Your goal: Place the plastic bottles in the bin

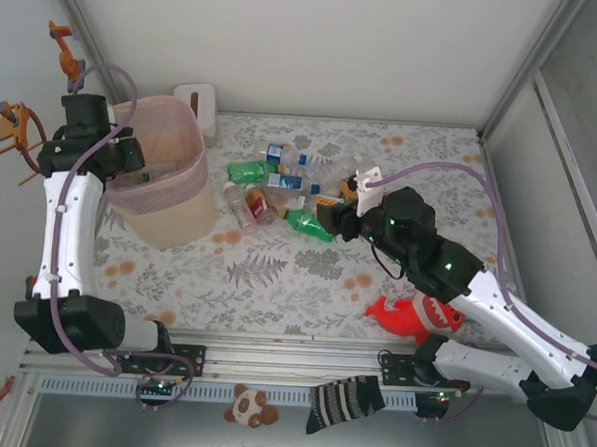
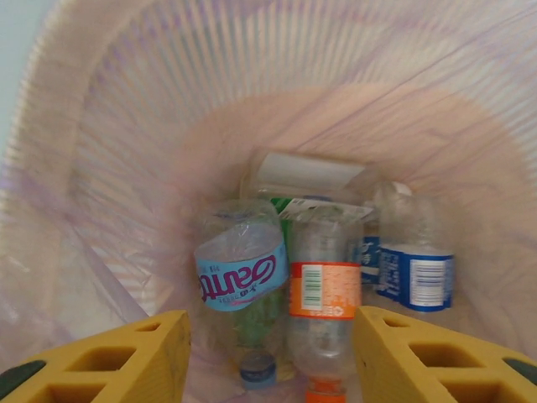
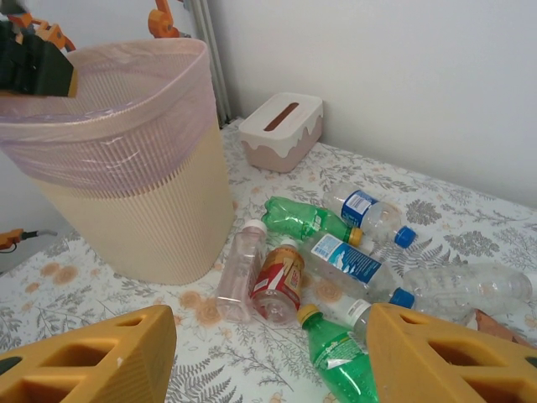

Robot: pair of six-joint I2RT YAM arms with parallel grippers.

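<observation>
Bin [image 1: 174, 217]: ribbed translucent pink plastic with a cream lower body, standing near the far-left corner of the table [image 1: 296, 273]. Left hand [image 2: 273, 357] over its mouth, yellow fingers [image 2: 126, 361] spread, empty. Crumpled clear bottles [image 2: 325, 290] lie on the bin floor. Right hand [image 3: 273, 357] spread, empty. Green bottle [image 3: 336, 361] lies close in front of it, at the near edge of the loose bottle cluster [image 1: 280, 188].

Top: overhead, far. Left wrist: close, down into bin [image 2: 126, 126]. Right wrist: low — faces bin, bottles [image 3: 306, 220].
</observation>
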